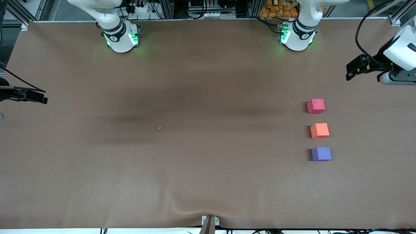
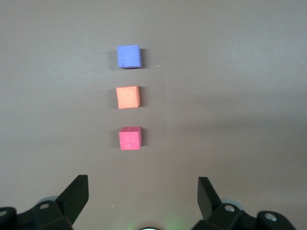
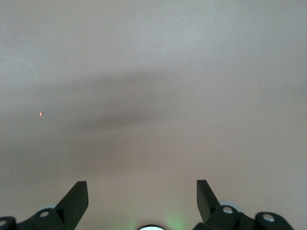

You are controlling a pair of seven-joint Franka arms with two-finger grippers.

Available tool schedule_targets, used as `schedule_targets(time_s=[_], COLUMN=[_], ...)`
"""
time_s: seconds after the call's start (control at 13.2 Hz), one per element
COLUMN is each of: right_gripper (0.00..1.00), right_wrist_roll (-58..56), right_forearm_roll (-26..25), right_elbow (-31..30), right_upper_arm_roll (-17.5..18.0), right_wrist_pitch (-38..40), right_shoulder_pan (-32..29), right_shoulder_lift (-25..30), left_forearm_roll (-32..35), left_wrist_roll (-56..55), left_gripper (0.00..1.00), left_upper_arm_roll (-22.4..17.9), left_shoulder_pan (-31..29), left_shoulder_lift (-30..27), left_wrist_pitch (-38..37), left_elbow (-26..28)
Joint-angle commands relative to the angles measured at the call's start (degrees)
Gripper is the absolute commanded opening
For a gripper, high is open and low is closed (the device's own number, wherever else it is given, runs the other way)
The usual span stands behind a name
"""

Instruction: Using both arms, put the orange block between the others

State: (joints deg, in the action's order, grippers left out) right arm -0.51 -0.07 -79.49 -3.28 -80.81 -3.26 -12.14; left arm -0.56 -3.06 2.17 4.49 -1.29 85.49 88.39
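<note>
Three small cubes stand in a row toward the left arm's end of the table. The orange block (image 1: 319, 130) (image 2: 128, 97) sits in the middle. The pinkish-red cube (image 1: 316, 106) (image 2: 130, 138) is farther from the front camera, the purple-blue cube (image 1: 321, 154) (image 2: 129, 57) nearer. My left gripper (image 1: 352, 70) (image 2: 143, 192) hangs open and empty above the table's end, apart from the cubes. My right gripper (image 1: 40, 98) (image 3: 142, 192) is open and empty over the right arm's end of the table.
The brown table cover (image 1: 195, 146) is bare apart from a tiny orange speck (image 1: 159, 127) (image 3: 41, 114) near its middle. Both arm bases (image 1: 122, 39) (image 1: 295, 37) glow green along the table's edge farthest from the front camera. A small bracket (image 1: 209, 222) sits at the nearest edge.
</note>
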Motion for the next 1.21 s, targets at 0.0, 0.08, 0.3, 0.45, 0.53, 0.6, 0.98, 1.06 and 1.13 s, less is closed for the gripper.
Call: schedule_targets(time_s=[0.0,0.08,0.3,0.45,0.53,0.6,0.98,1.06,1.13], right_gripper=[1.00,1.00,1.00,1.00,1.00,1.00,1.00,1.00,1.00], right_wrist_roll=[0.2,0.2,0.2,0.2,0.2,0.2,0.2,0.2,0.2], right_forearm_roll=[0.7,0.7,0.8,0.9,0.9,0.9,0.9,0.9,0.9], right_elbow=[0.4,0.4,0.4,0.7,0.7,0.7,0.7,0.7,0.7], right_upper_arm_roll=[0.7,0.7,0.6,0.7,0.7,0.6,0.6,0.6,0.6], right_wrist_pitch=[0.1,0.1,0.1,0.1,0.1,0.1,0.1,0.1,0.1], right_shoulder_pan=[-0.8,-0.8,-0.9,-0.9,-0.9,-0.9,-0.9,-0.9,-0.9], right_shoulder_lift=[0.4,0.4,0.4,0.4,0.4,0.4,0.4,0.5,0.4], left_forearm_roll=[-1.9,-2.1,-1.0,1.2,1.2,1.2,1.2,1.3,1.3], left_wrist_roll=[-0.2,-0.3,0.2,-0.3,-0.4,-0.5,-2.3,-2.3,-2.3], left_gripper=[1.00,1.00,1.00,1.00,1.00,1.00,1.00,1.00,1.00], left_upper_arm_roll=[0.6,0.8,1.0,1.2,1.2,1.1,1.1,1.1,1.1], left_shoulder_pan=[-0.4,-0.3,-0.7,-0.4,-0.5,-0.6,-0.8,-0.8,-0.7], left_shoulder_lift=[-0.2,-0.6,-0.6,-0.6,-0.7,-0.7,-0.7,-0.7,-0.7], left_wrist_pitch=[0.1,0.4,1.3,1.0,0.9,0.8,0.0,-0.1,0.0], left_elbow=[-0.1,-0.1,-0.2,0.0,-0.1,-0.1,0.3,0.3,0.3])
